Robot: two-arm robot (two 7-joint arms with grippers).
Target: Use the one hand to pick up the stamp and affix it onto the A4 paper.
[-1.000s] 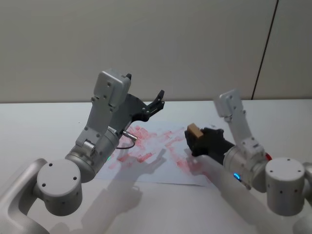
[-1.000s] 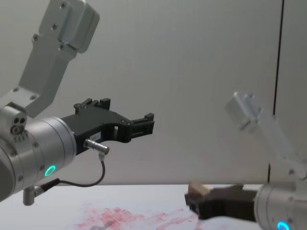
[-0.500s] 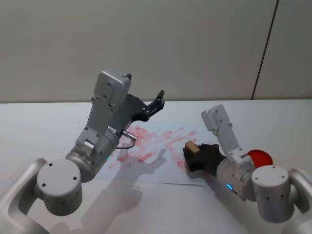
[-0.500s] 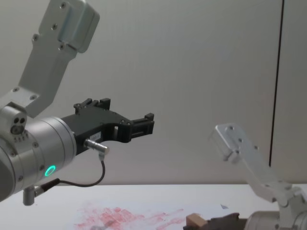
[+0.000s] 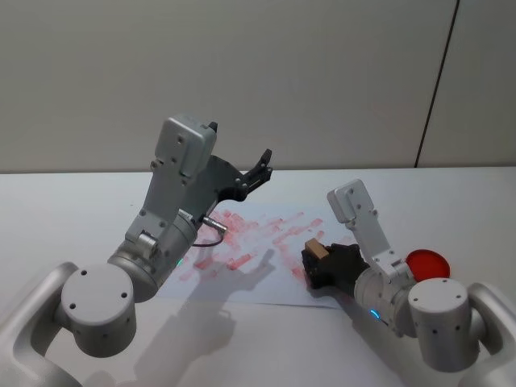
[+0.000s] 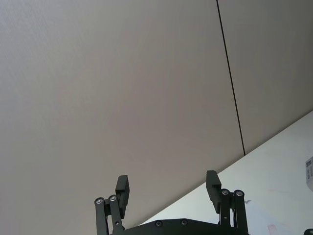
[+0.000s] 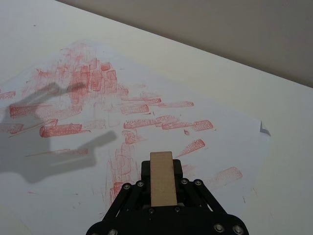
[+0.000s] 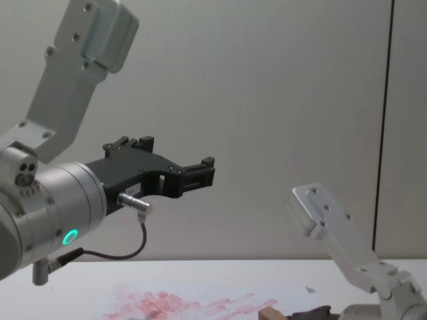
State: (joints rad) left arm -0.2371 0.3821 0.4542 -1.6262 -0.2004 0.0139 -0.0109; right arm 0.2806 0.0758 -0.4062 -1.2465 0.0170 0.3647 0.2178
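A4 paper (image 5: 284, 229) (red-smudged) on table (image 5: 64, 201)

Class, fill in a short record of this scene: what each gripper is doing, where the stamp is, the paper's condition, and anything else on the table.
Right gripper: shut on the stamp, low over the near right part of the A4 paper
Left gripper: open, holding nothing, raised above the table
Stamp: wooden block between the right gripper's fingers; contact with the paper cannot be told
A4 paper: flat on the table, covered with red ink marks
Other: red disc on the table, right of the paper
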